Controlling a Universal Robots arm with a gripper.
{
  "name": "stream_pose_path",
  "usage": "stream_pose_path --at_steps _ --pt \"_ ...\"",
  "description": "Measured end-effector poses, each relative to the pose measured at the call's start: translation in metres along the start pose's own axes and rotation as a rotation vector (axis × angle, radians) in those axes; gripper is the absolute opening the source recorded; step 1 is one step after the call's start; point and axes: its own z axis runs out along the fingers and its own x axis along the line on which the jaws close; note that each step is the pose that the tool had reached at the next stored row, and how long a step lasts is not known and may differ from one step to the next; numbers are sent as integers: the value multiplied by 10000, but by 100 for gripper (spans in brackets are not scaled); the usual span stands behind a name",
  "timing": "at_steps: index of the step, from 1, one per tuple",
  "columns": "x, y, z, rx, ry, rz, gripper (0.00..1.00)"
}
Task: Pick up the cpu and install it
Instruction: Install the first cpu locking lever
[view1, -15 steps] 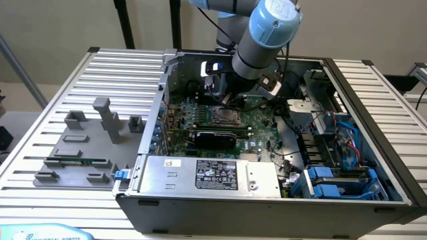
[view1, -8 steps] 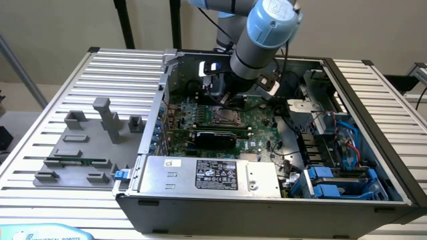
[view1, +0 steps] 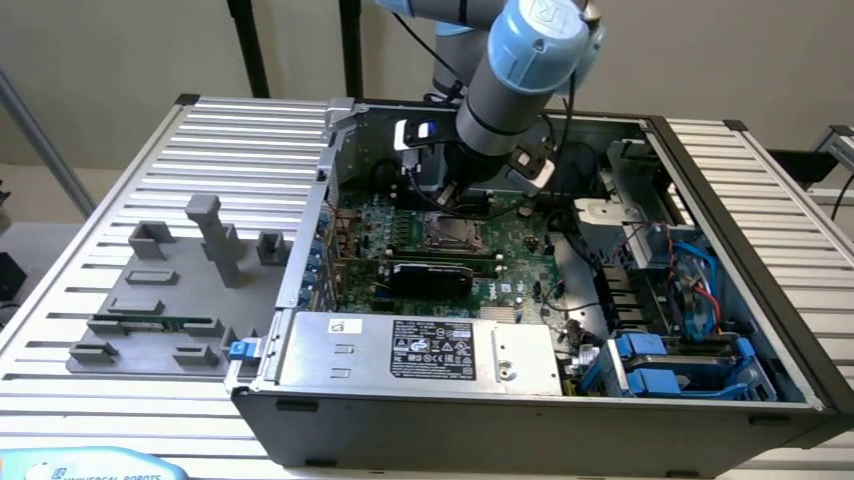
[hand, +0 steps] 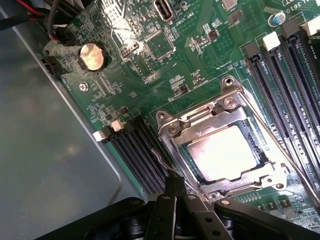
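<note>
Exterior view: I log my arm (view1: 514, 90) angled down into the open case (view1: 534, 410), above the board (view1: 400, 215). Wrist view: cpu (hand: 225, 152) lying flat inside the socket (hand: 195, 122) frame; gripper (hand: 175, 186) clenched, empty, tips just beside the socket's edge.

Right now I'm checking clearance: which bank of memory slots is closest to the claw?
The bank on the coin battery side of the chip socket, running up to the claw; the other bank lies beyond the socket.
</note>
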Motion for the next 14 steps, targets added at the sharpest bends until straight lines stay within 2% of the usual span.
stream_pose_path --at_steps 6,14 --pt "-4 11 -5 3 0 1 11" --pt "-19 93 -27 30 27 -2 11"
